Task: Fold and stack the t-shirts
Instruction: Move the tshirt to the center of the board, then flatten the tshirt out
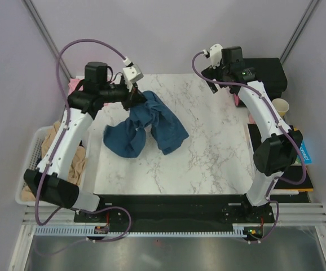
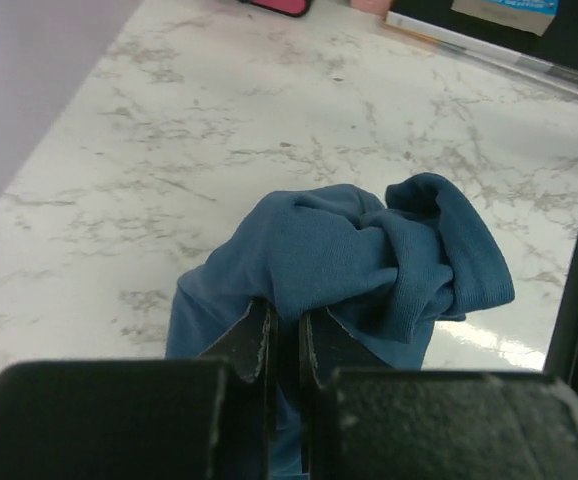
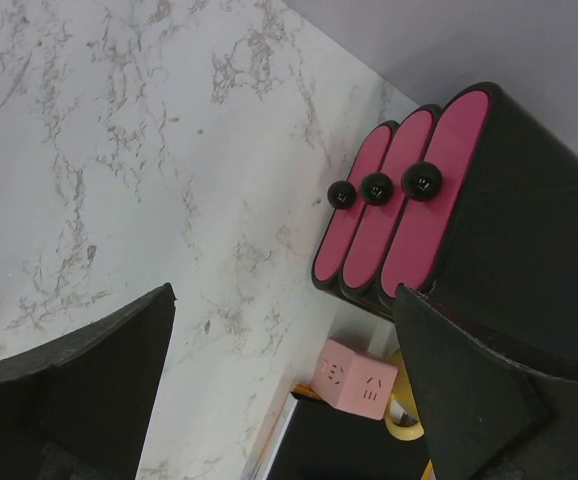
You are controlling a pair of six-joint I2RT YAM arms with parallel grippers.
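Where left claw [image 2: 286,328] pinches, teal t-shirt [image 2: 354,255] bunches shapelessly

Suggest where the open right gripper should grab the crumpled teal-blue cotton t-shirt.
Probably the teal-blue t-shirt's right-hand lobe, hanging over the marble table, approached from the right gripper's side: its edge is exposed, away from the left gripper pinching the bunched top.

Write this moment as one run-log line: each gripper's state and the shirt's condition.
left gripper: shut on teal shirt | right gripper: open, empty, near far right corner of table | teal shirt: bunched, not yet folded
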